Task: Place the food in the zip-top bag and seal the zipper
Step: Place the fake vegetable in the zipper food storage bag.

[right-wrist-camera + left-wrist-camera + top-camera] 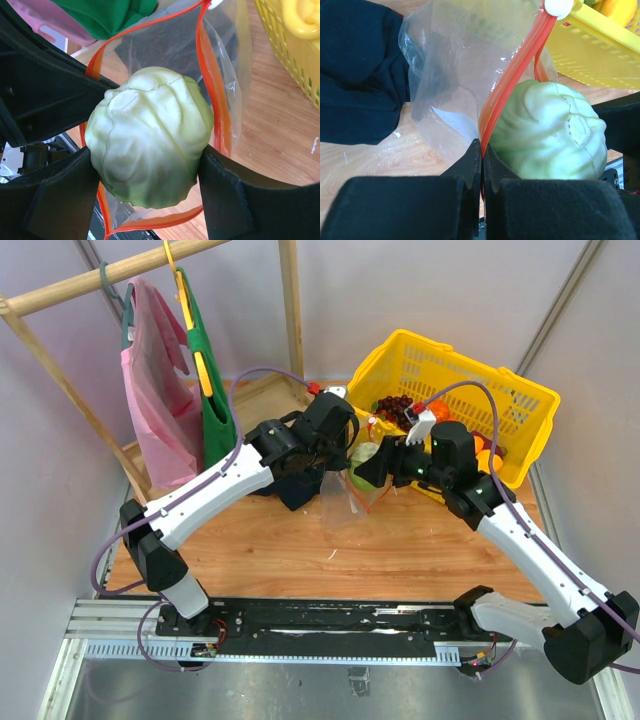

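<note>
A: Black pads of the right gripper (147,175) stand wide apart, clamped on both flanks of the pale green round one (150,130). Looks like a toy cabbage. Light, I'd guess, w/ ribbed skin, prob. a bit squashy. A side pinch at the widest part seems right.

B: And the left gripper (482,162)?

A: Jaws pressed together on the zipper (512,80), pinching the orange-red strip so one lip is lifted. Thin, floppy, slick stuff, I'd say. Best held on the strip itself, not the film.

B: Where's the veg vs. the mouth?

A: Right at it. In the right wrist view the strip runs all round the green ball, so it sits in the opening of the zip-top bag (450,60), not yet dropped inside.

B: Room?

A: Tight. The film is crinkly and sags, and the mouth looks barely wider than the ball, so it could snag on the strip. Dark cloth (355,75) lies right against the bag. Yellow basket (455,365) is just beside, on the right arm's side. The wooden table (400,550) nearer the bases is the open room.
</note>
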`<action>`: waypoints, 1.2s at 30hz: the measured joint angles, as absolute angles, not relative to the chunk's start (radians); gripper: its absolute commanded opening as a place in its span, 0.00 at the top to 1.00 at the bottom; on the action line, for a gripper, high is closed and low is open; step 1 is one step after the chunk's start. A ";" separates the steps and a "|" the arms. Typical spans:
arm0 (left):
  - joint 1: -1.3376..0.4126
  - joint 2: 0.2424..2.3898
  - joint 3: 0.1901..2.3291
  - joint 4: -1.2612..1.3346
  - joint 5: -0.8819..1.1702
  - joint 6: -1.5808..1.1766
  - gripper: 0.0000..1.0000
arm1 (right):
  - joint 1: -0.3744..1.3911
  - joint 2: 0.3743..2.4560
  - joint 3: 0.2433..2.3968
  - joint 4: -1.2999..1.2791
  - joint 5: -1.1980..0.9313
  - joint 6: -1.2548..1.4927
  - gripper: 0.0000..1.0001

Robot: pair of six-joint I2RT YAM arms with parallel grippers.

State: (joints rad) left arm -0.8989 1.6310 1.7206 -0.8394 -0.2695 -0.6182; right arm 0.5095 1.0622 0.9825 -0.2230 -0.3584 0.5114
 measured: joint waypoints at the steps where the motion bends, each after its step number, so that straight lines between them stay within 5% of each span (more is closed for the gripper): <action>1: -0.899 1.631 1.720 -0.839 -0.270 -0.618 1.00 | 0.512 1.066 0.982 -0.223 -0.360 0.505 0.35; 8: -0.899 1.626 1.711 -0.839 -0.271 -0.618 1.00 | 0.516 1.067 0.982 -0.223 -0.368 0.472 0.14; 16: -0.899 1.619 1.700 -0.838 -0.272 -0.618 1.00 | 0.517 1.066 0.986 -0.236 -0.385 0.447 0.05; 36: -0.899 1.592 1.674 -0.809 -0.264 -0.633 1.00 | 0.517 1.062 1.038 -0.315 -0.369 0.389 0.01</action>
